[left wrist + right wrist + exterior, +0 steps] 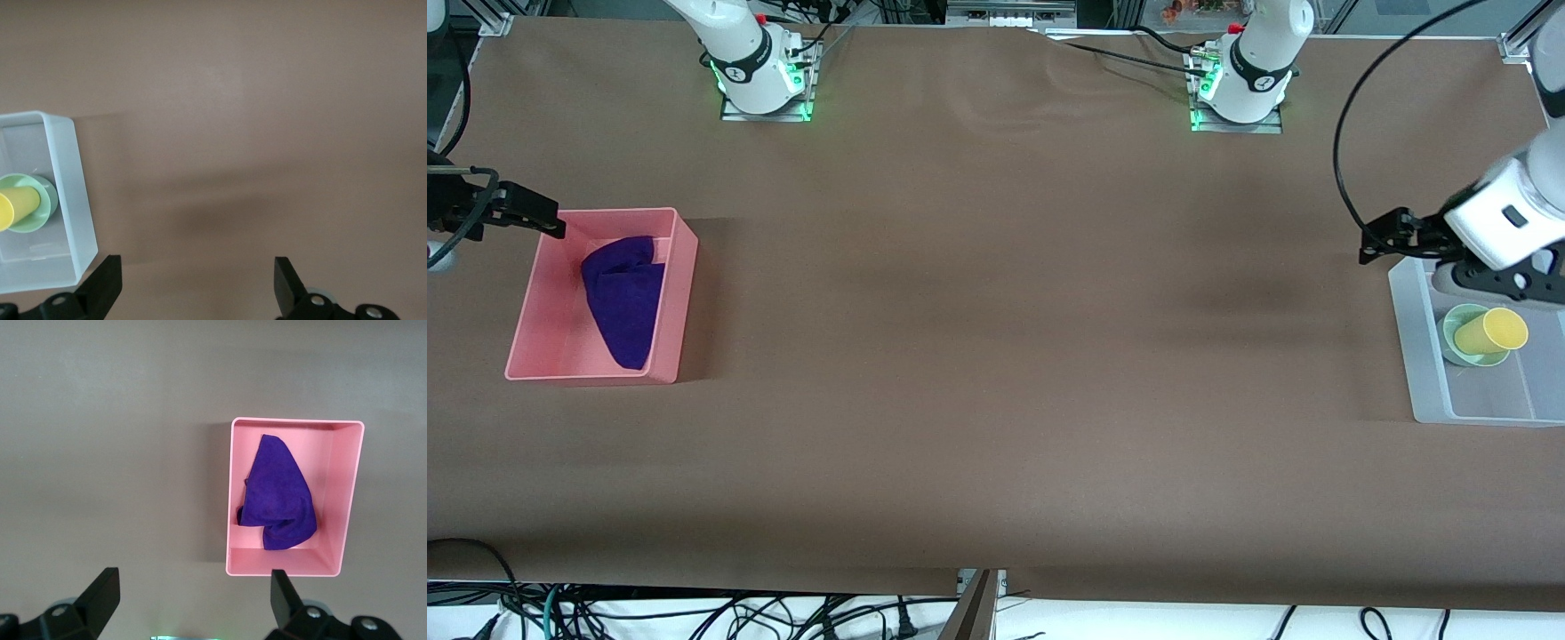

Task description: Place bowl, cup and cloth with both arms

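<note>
Cup (1492,333), yellow, lies tipped in the pale green bowl (1463,342), mouth toward the front camera. Bowl sits inside the translucent bin (1421,356) at the left arm's end of the table (996,356). Left gripper (197,283) hangs in the air over the bin's edge, fingers (103,283) spread wide, holding nothing; bowl and cup are below and just off to one side of it, bare brown table under its tips.

Right gripper (190,603) at the right arm's end, up over the table close by the pink bin (680,293), fingers (100,597) spread wide, empty. Purple cloth (624,298) lies bunched inside the pink bin, apart from this gripper, touching the bin's floor and one long wall.
</note>
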Robot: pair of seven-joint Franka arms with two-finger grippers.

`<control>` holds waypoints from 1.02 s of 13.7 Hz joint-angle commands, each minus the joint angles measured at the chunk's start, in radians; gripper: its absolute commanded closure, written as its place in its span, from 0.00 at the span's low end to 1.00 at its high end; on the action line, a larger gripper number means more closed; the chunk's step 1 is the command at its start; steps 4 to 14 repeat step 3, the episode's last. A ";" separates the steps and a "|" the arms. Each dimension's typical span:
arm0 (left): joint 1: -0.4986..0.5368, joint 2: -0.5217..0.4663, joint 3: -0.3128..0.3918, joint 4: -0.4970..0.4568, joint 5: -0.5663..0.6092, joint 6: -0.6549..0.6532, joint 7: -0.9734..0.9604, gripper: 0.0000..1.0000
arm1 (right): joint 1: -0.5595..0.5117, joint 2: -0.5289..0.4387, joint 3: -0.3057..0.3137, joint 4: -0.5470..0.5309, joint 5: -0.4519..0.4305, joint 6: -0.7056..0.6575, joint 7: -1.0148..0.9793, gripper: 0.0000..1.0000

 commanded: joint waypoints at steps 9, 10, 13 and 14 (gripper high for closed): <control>-0.064 -0.088 0.073 -0.141 -0.024 0.080 -0.028 0.00 | -0.004 0.006 0.002 0.016 -0.014 0.001 0.014 0.00; -0.064 -0.088 0.073 -0.141 -0.024 0.080 -0.028 0.00 | -0.004 0.006 0.002 0.016 -0.014 0.001 0.014 0.00; -0.064 -0.088 0.073 -0.141 -0.024 0.080 -0.028 0.00 | -0.004 0.006 0.002 0.016 -0.014 0.001 0.014 0.00; -0.064 -0.088 0.073 -0.141 -0.024 0.080 -0.028 0.00 | -0.004 0.006 0.002 0.016 -0.014 0.001 0.014 0.00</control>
